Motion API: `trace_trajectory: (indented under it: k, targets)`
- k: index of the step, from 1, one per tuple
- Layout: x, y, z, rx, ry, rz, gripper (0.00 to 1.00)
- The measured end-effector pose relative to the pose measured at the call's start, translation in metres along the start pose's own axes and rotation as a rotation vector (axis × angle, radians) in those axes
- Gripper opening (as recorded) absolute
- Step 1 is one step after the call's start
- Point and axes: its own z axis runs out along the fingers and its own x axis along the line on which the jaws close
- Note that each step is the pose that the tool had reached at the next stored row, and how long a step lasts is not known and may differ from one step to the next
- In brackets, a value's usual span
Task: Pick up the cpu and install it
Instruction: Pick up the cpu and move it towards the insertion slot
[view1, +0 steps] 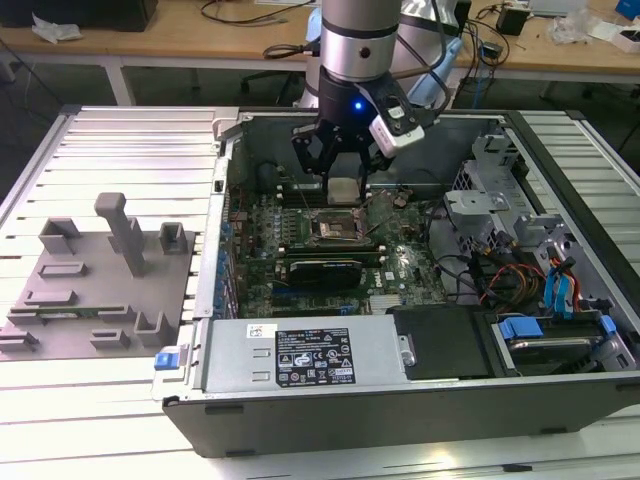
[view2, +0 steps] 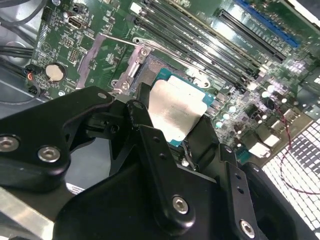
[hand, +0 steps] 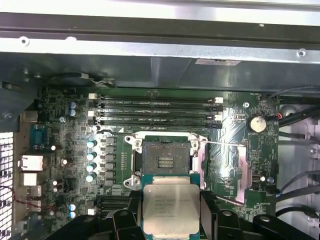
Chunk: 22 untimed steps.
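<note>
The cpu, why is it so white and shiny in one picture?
In the second wrist view, glare washes the cpu nearly white; in the first wrist view it is evenly lit, grey, with print showing; in the exterior view it looks dull.

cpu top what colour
Silvery-grey metal cpu top, green rim; best in the first wrist view.
</note>
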Motion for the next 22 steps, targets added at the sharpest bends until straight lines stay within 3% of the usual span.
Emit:
trace_trajectory:
  k: [13,22]
  targets:
    - [-0.0014,0.0041,0.0170,-0.0001,-0.0001,0.000,0.55]
    - [-0.0036,0.0042,0.0194,0.0000,0.0000,0.000,0.55]
